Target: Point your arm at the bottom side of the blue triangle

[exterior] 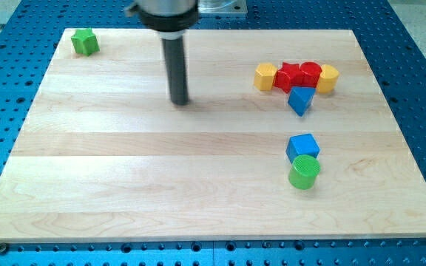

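The blue triangle lies at the view's upper right, just below a row of blocks. My tip rests on the board well to the view's left of the triangle, at about the same height in the view. The dark rod rises from it to the top edge. Nothing touches the tip.
Above the triangle stand a yellow block, two red blocks and a yellow heart in a row. A blue cube and a green cylinder sit lower right. A green block lies top left.
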